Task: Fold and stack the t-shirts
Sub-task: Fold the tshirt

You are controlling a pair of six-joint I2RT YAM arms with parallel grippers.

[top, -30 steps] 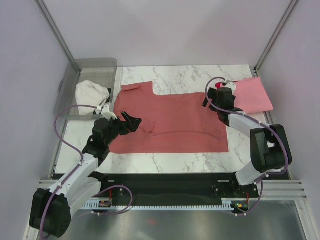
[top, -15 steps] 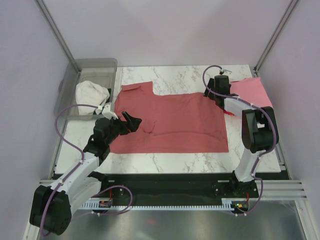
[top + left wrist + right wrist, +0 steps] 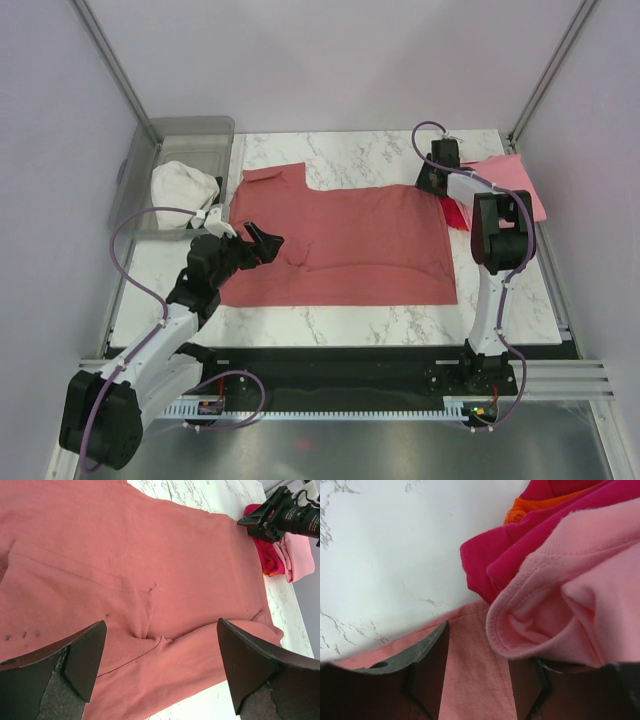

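Salmon-red shirt (image 3: 350, 250) lies spread flat in the middle of the counter (image 3: 370, 150), front down or up unclear, and its near side and near sleeve are already folded in over the body. There is a small pucker and crease near its left side, and the far-left sleeve sticks out toward the bin (image 3: 190, 130).

Light pink shirt (image 3: 515, 180) sits at the far right corner and looks folded into a compact piece. Bright red shirt (image 3: 458, 213) peeks out from under its near-left edge, so those two seem already stacked, though the edges look rumpled in the right wrist view. The pile touches or just overlaps the salmon shirt's far right corner.

Left tool (image 3: 265, 243) hovers over the left part of the salmon shirt with its jaws wide apart and nothing between them.

Right tool (image 3: 431, 183) is down at the salmon shirt's far right corner, right beside the pile. In the wrist view its jaws stand either side of a strip of salmon cloth. They just straddle it, not clamping it.

Judgement: roughly two of three shirts are done. Left to do is folding the rest of the salmon shirt, then placing it on the pink and red pile. This moment looks like the start of the next fold, of the far side.

White cloth (image 3: 183, 185) sits in the bin, not part of the job.
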